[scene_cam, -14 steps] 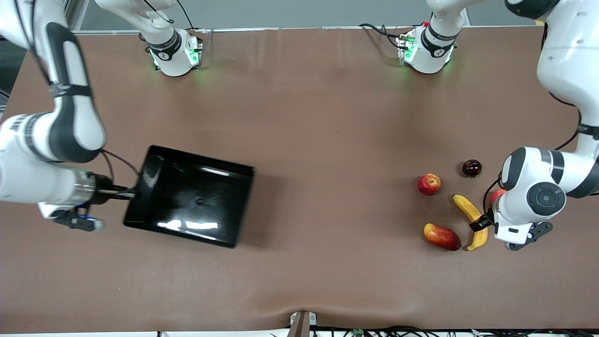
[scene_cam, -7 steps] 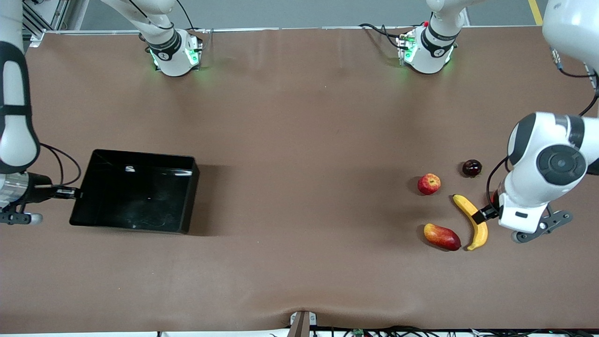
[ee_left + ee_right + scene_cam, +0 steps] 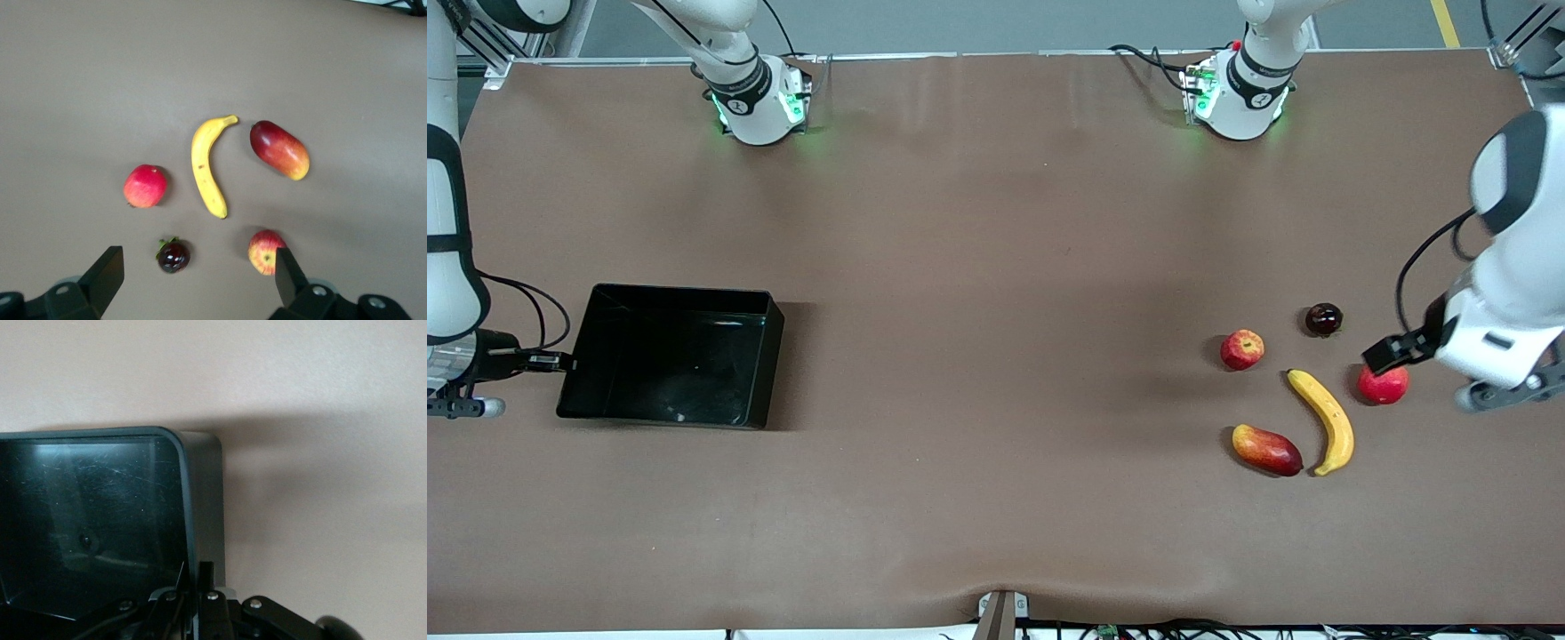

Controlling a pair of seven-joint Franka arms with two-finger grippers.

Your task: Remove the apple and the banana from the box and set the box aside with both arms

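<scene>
The black box [image 3: 667, 369] sits near the right arm's end of the table. My right gripper [image 3: 560, 362] is shut on the box's end wall, which the right wrist view shows pinched between its fingers [image 3: 200, 587]. The yellow banana [image 3: 1325, 418] and the streaked red apple [image 3: 1242, 348] lie on the table near the left arm's end. My left gripper [image 3: 1392, 353] is open and empty in the air, over the table beside them. The left wrist view shows the banana [image 3: 207, 167] and the apple [image 3: 265, 251], and my left gripper [image 3: 197, 277] has its jaws wide apart.
A pinkish-red round fruit [image 3: 1384, 385] lies just under the left gripper. A red-and-yellow mango [image 3: 1266, 449] lies beside the banana, nearer the camera. A small dark round fruit [image 3: 1323, 318] lies farther back. The brown table [image 3: 996, 311] is bare between the box and the fruits.
The right arm drew the box toward its end of the table and squared it. The left gripper rose from the banana and moved off it, uncovering the pinkish-red fruit.
</scene>
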